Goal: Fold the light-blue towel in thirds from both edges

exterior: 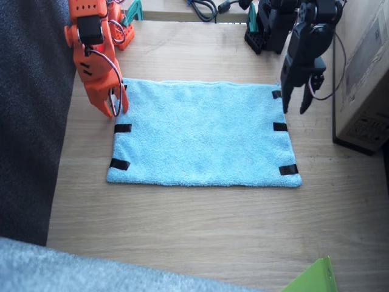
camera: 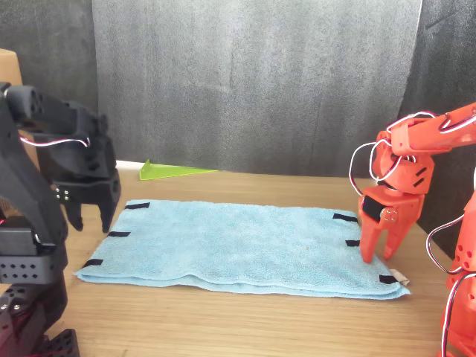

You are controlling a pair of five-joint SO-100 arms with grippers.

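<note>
Towel: fluffy light-blue terry towel (exterior: 200, 134) lies flat mid-table.
Grippers: orange right gripper (exterior: 116, 104) and black left gripper (exterior: 294, 101) both released, empty.
Advice: pinch both taped short edges evenly.

You have a wooden table (exterior: 200, 225) with a cardboard box (exterior: 364, 79) at its right edge. A green sheet (exterior: 313, 278) lies at the near edge, cables (exterior: 203, 7) at the far edge.

A lab-like robot test bench: wooden table (exterior: 182, 231), dark curtain backdrop (camera: 253, 82), cables (exterior: 203, 9), cardboard box (exterior: 364, 73).
</note>
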